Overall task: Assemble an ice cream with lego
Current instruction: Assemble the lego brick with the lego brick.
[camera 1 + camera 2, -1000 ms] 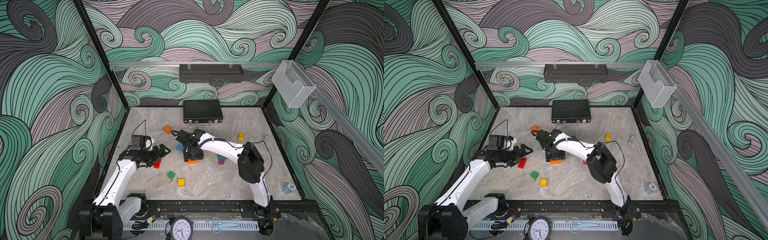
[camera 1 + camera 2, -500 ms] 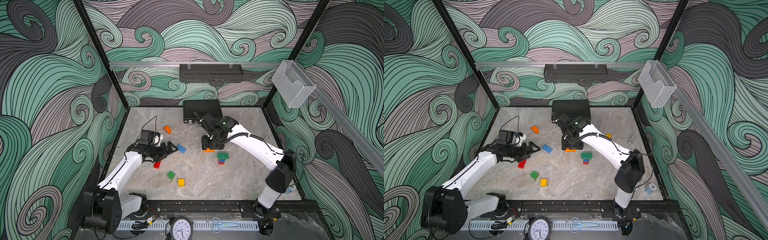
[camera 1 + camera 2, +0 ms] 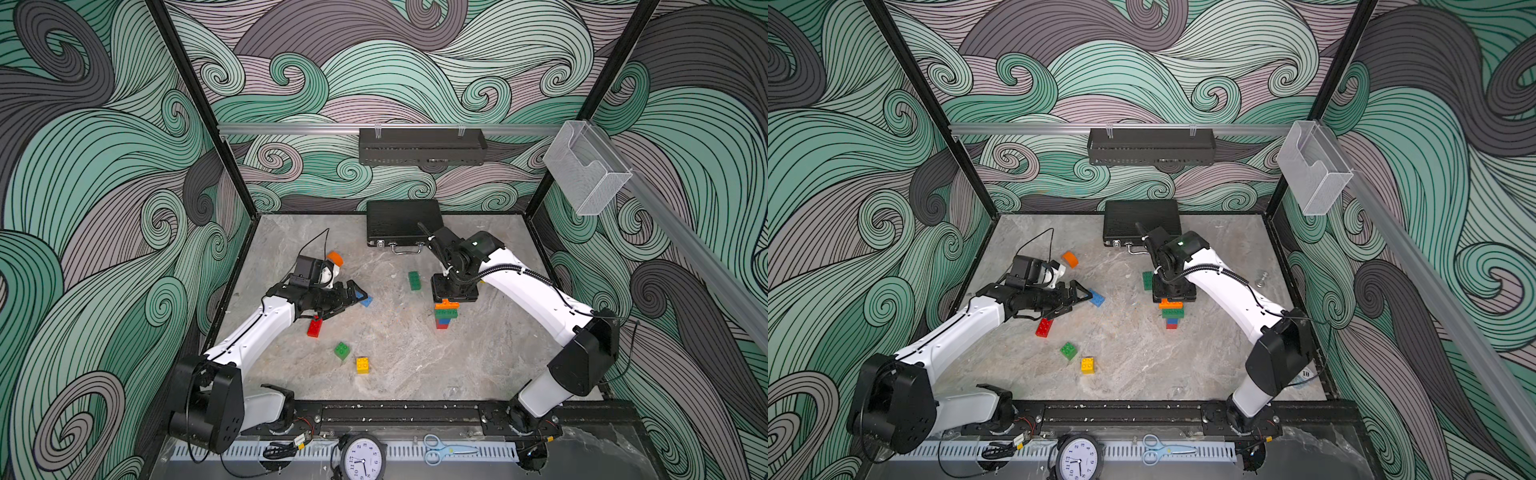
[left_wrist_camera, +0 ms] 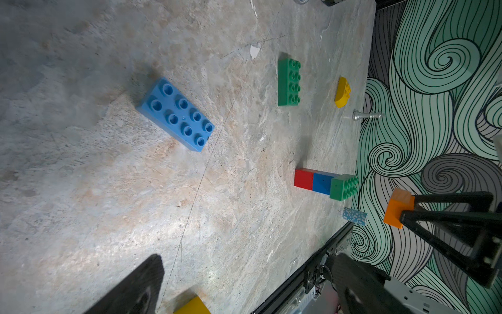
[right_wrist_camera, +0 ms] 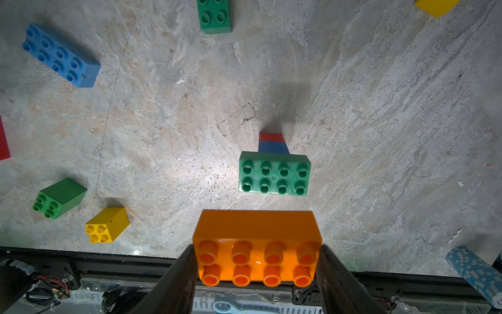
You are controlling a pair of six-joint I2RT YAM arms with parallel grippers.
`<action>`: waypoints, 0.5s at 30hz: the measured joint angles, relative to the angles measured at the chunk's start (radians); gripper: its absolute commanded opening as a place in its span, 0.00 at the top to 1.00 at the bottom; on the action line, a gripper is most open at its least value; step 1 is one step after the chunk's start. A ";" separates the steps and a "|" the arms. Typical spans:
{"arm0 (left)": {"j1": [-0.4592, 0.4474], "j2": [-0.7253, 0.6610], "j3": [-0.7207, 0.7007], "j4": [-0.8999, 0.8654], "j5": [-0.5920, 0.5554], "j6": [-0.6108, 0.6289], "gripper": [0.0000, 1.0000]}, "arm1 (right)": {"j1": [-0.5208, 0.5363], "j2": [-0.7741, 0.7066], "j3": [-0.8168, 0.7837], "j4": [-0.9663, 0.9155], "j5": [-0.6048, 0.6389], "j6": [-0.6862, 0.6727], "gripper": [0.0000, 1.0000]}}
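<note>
— Rightward goes the right arm (image 3: 532, 291), from mid-table to the right half of the mottled stone-look tabletop (image 3: 415, 374).
— And the jaws?
— Right gripper (image 5: 256, 269) pinches the glossy orange oblong brick (image 5: 258, 233) by its short ends, studs up, long axis parallel to the green oblong brick (image 5: 274, 174) below, apart. That caps a blue brick (image 5: 273, 149) on a red brick (image 5: 271, 136). Left gripper (image 3: 349, 303) gapes beside the blue oblong brick (image 4: 176, 114).

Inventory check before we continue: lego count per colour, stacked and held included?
Red: 2 (loose red brick, red stack base)
Blue: 2 (loose blue brick, blue stack middle)
Green: 3 (long green brick, small green brick, green stack top)
Yellow: 2 (small yellow brick, yellow half-round)
Orange: 2 (orange half-round, orange brick in right pincer)
Total: 11
</note>
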 measured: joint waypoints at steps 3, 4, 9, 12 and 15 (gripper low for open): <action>-0.005 0.002 0.010 0.005 -0.008 -0.006 0.03 | -0.023 0.005 -0.015 0.008 0.000 -0.022 0.36; -0.006 0.002 0.011 0.006 -0.010 -0.007 0.03 | -0.030 0.008 -0.022 0.010 0.000 -0.029 0.36; -0.007 0.002 0.011 0.006 -0.018 -0.016 0.03 | -0.045 0.021 -0.045 0.023 -0.001 -0.053 0.36; -0.007 0.002 0.011 0.005 -0.022 -0.017 0.03 | -0.046 0.030 -0.055 0.031 -0.006 -0.061 0.36; -0.007 0.002 0.011 0.005 -0.025 -0.018 0.03 | -0.045 0.040 -0.061 0.038 -0.009 -0.067 0.36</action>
